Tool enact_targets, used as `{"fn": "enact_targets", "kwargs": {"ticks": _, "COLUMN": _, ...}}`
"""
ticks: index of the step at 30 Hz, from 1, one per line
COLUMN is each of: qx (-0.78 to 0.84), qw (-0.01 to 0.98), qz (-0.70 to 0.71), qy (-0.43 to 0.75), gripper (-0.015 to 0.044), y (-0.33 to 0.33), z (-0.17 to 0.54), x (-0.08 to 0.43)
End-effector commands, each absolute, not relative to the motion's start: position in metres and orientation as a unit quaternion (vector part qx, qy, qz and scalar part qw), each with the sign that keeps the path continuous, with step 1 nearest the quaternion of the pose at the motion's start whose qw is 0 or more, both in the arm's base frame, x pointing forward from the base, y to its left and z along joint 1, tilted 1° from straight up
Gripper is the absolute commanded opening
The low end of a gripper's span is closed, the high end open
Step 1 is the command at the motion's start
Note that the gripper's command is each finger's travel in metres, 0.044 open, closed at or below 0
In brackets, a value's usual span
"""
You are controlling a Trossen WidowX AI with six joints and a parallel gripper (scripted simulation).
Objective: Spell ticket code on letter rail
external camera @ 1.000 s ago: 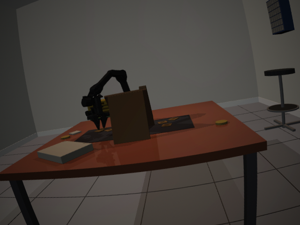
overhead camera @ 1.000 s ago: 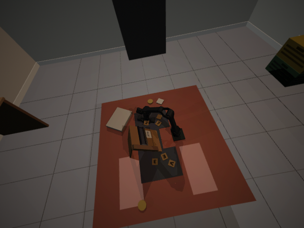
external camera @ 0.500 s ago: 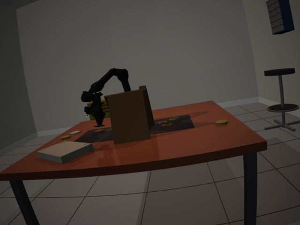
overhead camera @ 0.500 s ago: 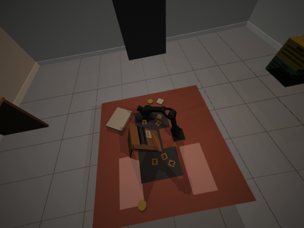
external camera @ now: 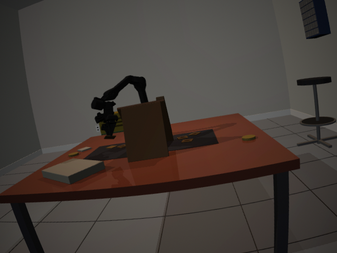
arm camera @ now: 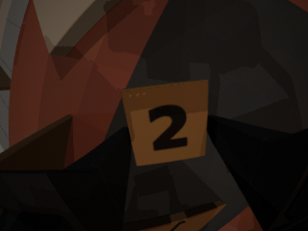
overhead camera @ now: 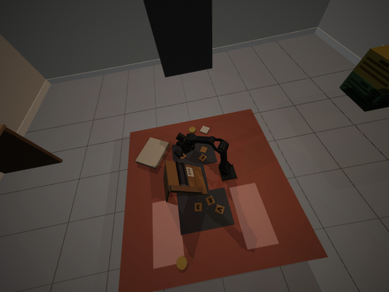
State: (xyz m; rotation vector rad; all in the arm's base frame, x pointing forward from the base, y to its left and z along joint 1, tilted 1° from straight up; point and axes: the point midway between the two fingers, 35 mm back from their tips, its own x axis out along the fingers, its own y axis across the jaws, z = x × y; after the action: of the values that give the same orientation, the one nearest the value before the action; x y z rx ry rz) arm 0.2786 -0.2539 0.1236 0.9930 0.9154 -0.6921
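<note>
My gripper [overhead camera: 182,155] [external camera: 109,136] [arm camera: 168,127] is shut on an orange tile marked 2 [external camera: 109,137] [arm camera: 166,144], held face toward the wrist camera and raised above the far dark mat. A tile marked 7 [overhead camera: 202,157] and a tile with no mark visible [overhead camera: 203,149] lie on that mat. Three letter-like tiles [overhead camera: 197,206] [overhead camera: 209,200] [overhead camera: 219,208] lie on the nearer dark mat [overhead camera: 191,224]. The wooden board [overhead camera: 170,173] [external camera: 145,133] stands between the mats. Its dark rail [overhead camera: 181,173] shows no tile that I can make out. The white ticket [overhead camera: 189,171] is too small to read surely.
A thick beige book [overhead camera: 152,152] [external camera: 73,167] lies beside the board and far mat. A yellow disc [overhead camera: 192,129] [external camera: 73,154] and a small white block [overhead camera: 205,129] [external camera: 84,149] lie beyond the far mat. Another yellow disc [overhead camera: 181,263] [external camera: 248,137] lies near the opposite counter end.
</note>
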Motion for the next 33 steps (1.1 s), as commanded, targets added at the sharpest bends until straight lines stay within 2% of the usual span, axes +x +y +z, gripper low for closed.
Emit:
{"fn": "enact_targets", "kwargs": {"ticks": 1, "qx": 0.404, "qw": 0.767, "qz": -0.275, "qy": 0.416, "gripper": 0.0, "y": -0.252, "z": 0.132, "x": 0.281}}
{"fn": "enact_targets", "kwargs": {"ticks": 18, "qx": 0.19, "qw": 0.887, "qz": -0.144, "qy": 0.396, "gripper": 0.0, "y": -0.251, "z": 0.166, "x": 0.291}}
{"fn": "enact_targets", "kwargs": {"ticks": 29, "qx": 0.032, "qw": 0.928, "qz": -0.071, "qy": 0.364, "gripper": 0.0, "y": -0.248, "z": 0.189, "x": 0.294}}
{"fn": "enact_targets", "kwargs": {"ticks": 33, "qx": 0.022, "qw": 0.929, "qz": -0.067, "qy": 0.362, "gripper": 0.0, "y": -0.248, "z": 0.191, "x": 0.295}}
